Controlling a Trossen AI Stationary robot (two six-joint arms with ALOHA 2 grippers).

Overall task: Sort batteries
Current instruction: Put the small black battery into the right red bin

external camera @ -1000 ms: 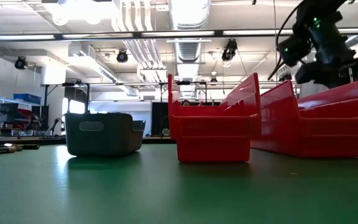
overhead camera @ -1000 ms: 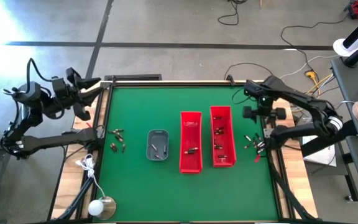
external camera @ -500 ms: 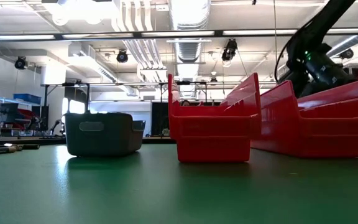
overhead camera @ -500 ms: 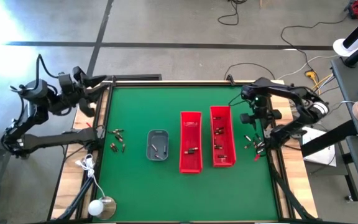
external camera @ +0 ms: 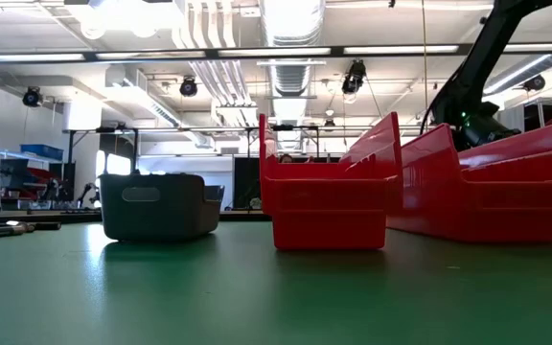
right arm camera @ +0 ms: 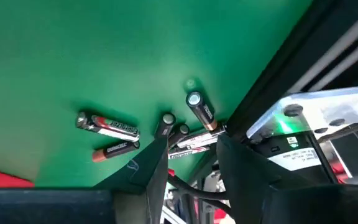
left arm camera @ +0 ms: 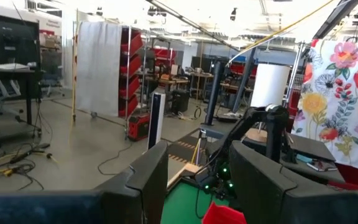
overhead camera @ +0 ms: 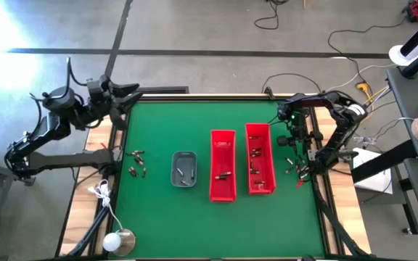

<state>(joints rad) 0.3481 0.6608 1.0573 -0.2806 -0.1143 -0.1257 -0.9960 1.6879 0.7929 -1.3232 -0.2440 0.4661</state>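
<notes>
Moved: since a second ago the right arm has folded in and its gripper has come down from above the far right edge to just over the loose batteries at the table's right edge; the left arm has swung nearer the table's far left corner.
Right gripper (overhead camera: 294,140): hangs just beyond the far end of the right-edge pile; the wrist view shows a gap between its two dark fingers (right arm camera: 157,168) with nothing in it, but they look to be narrowing, so whether they count as spread I cannot tell.
Batteries by right gripper (right arm camera: 109,126): about five lie on the green mat directly ahead of the fingers, none touched.
Left gripper (overhead camera: 125,93): raised at the far left corner, jaws spread, holding nothing.
Batteries on left (overhead camera: 137,162): a small scatter, well away from either gripper.
Right red bin (overhead camera: 259,168): just beside the right gripper, toward the table's middle; several batteries lie along its floor.
Left red bin (overhead camera: 223,165): one place farther from that gripper; one battery near its middle, perhaps two.
Grey tray (overhead camera: 184,168): between the left red bin and the left scatter; a couple of small items inside, probably batteries.
</notes>
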